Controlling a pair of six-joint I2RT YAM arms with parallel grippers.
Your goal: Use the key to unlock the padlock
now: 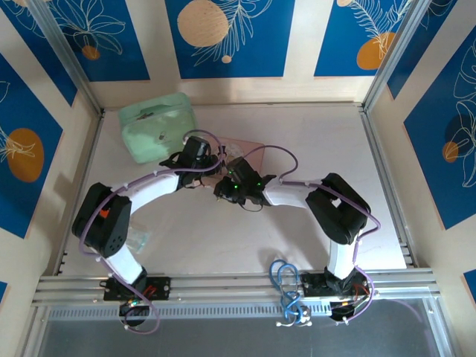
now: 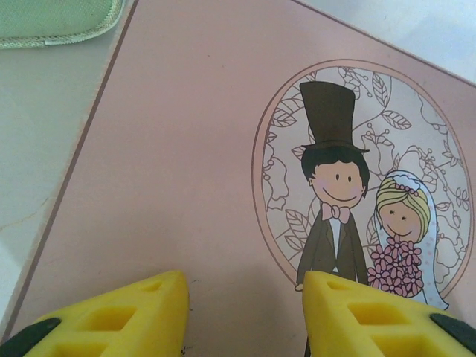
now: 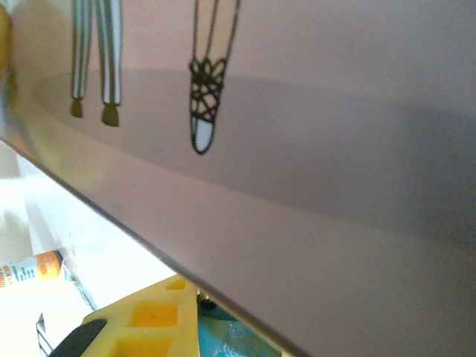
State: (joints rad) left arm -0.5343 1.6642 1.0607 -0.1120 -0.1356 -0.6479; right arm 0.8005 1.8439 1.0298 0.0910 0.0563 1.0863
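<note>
Here | pale tabletop | blue leaf-print wall panels | aluminium rail nearside

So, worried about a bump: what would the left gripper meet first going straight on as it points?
Probably the pink tin's lid, beside its bride-and-groom picture; the left gripper points straight at it, gap unclear.

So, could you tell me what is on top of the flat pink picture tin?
On the flat pink picture tin I see only its printed cartoon couple. The left end effector, with yellow fingers, covers the near strip; anything there is hidden.
</note>
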